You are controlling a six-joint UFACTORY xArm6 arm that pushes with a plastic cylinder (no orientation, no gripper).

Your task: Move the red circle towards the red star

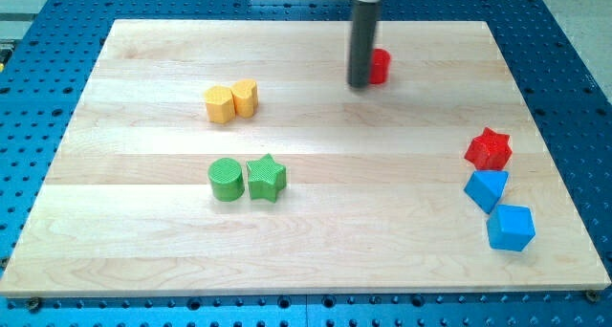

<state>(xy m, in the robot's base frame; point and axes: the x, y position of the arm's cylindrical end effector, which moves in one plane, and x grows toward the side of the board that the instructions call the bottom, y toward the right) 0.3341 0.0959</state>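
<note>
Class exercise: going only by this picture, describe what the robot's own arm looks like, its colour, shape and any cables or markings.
Only its end shows: a straight, dark grey to black cylindrical rod entering from the view's top, smooth and unmarked, with no cables or fingers visible. My tip is its blunt lower end, just left of the red circle. A pale metallic mount sits at the top edge.

The surface (pixel 306 241) is pale blond wood with faint lengthwise grain, on a blue base (pixel 574 69) dotted with dark holes. My tip (pixel 360 84) ends a dark grey rod. The red circle (pixel 380 66) and red star (pixel 489 148) share one bright red. Yellow hexagon (pixel 220 104), yellow heart (pixel 246 97); green circle (pixel 226 179), green star (pixel 266 177); blue triangle (pixel 486 188), blue cube (pixel 511 228).
</note>
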